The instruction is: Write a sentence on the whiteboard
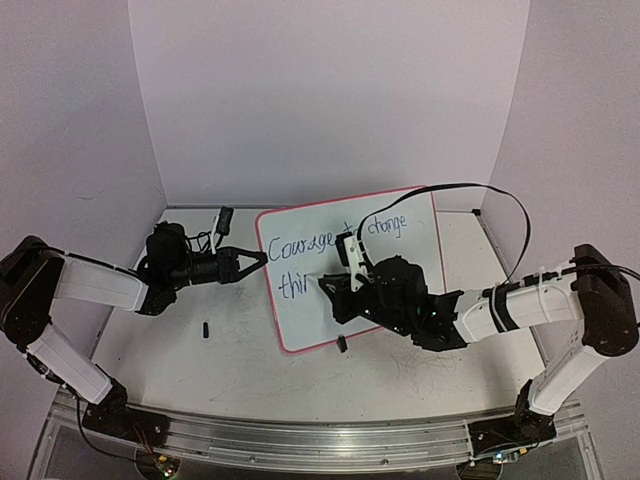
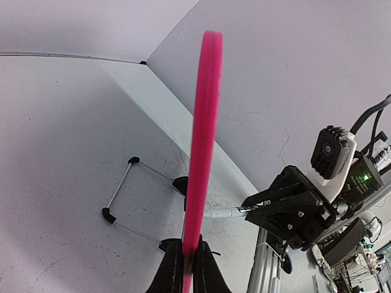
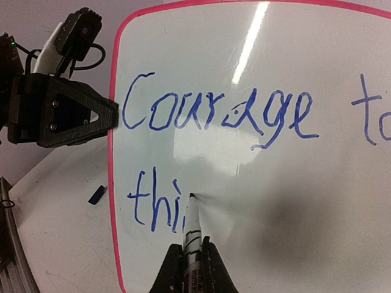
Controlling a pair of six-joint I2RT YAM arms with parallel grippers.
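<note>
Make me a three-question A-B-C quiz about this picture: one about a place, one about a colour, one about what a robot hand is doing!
1. Where is the tip of the white-barrelled marker?
A) in a cup
B) on the glossy white pink-rimmed whiteboard, right after "thi"
C) on a shelf

2. What colour is the cursive handwriting?
A) red
B) green
C) dark blue

3. What are the left arm's black fingers doing?
A) shut on the whiteboard's pink edge
B) wide open in the air
C) holding a spoon

Answers: B, its tip touches the board beside "thi"; C, the letters are blue; A, they pinch the rim.
</note>
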